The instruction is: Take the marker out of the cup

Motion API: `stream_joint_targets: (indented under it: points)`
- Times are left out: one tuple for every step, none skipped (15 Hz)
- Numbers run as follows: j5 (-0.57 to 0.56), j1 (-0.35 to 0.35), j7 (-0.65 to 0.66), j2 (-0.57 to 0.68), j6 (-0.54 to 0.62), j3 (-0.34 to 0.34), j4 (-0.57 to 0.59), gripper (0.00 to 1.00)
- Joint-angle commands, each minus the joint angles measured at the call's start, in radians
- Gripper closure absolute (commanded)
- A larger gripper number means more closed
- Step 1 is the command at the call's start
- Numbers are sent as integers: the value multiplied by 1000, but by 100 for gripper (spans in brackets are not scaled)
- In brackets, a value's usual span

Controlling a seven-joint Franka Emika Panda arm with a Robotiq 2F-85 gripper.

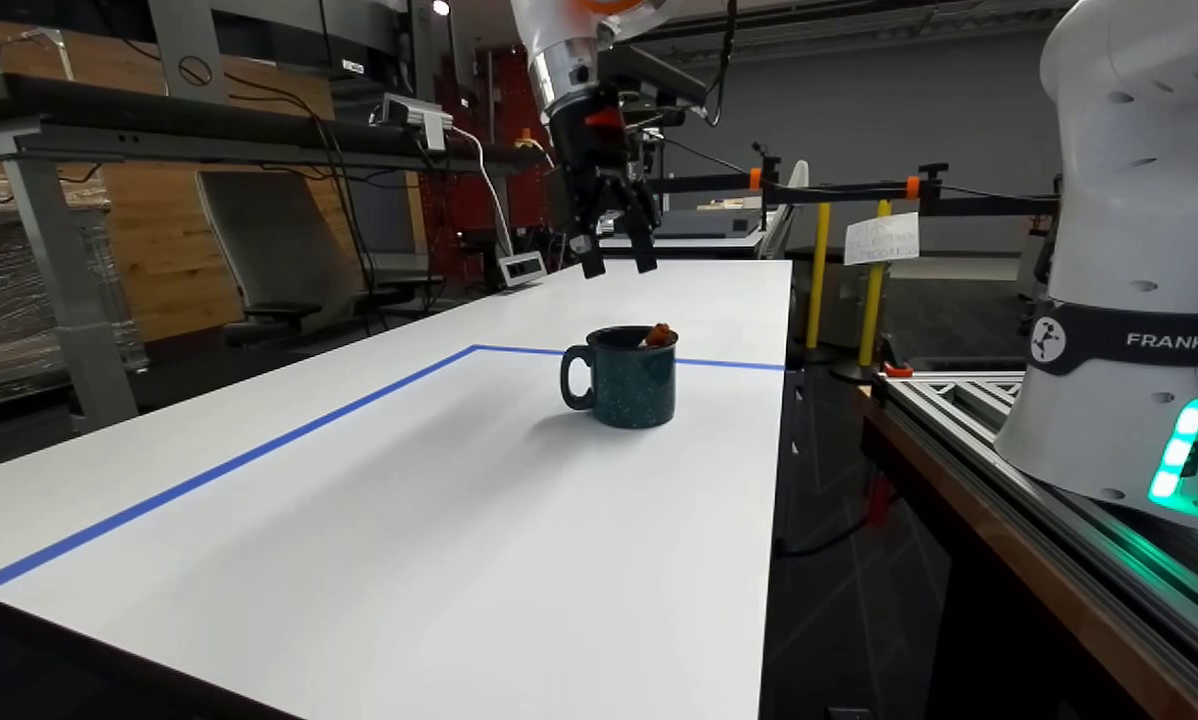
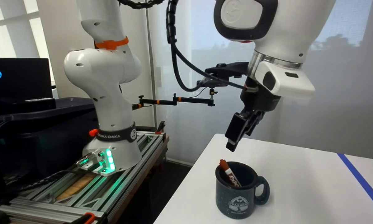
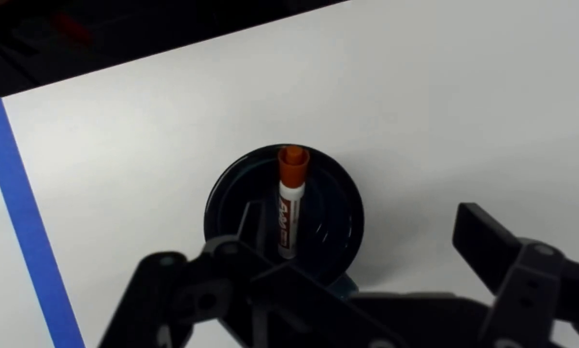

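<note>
In an exterior view we lose the lower end of the white, orange-red-capped marker leaning in the squat, glossy dark-teal mug; in the wrist view the black two-fingered gripper, fingers spread wide, covers most of the mug's handle. Past the smooth white table lined with blue tape, we see a grey office chair. We count one mug, one marker.

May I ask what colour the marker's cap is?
The marker's cap is orange-brown; it shows best in the wrist view.
</note>
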Motion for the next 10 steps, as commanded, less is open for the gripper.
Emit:
stream_joint_targets:
  points:
    - [41, -11, -4, 102, -44, 1, 84, 0]
    - [27, -12, 31, 118, -53, 2, 95, 0]
    - [12, -11, 78, 129, -77, 1, 107, 0]
    - [11, -11, 108, 132, -94, 0, 114, 0]
    - [17, -11, 125, 133, -121, 0, 124, 0]
    - [19, -12, 133, 136, -150, -1, 135, 0]
    - [20, -13, 143, 139, -171, -2, 146, 0]
    - [21, -15, 141, 142, -189, -4, 156, 0]
    - [17, -18, 143, 143, -207, -7, 165, 0]
    - [19, -21, 137, 146, -216, -10, 171, 0]
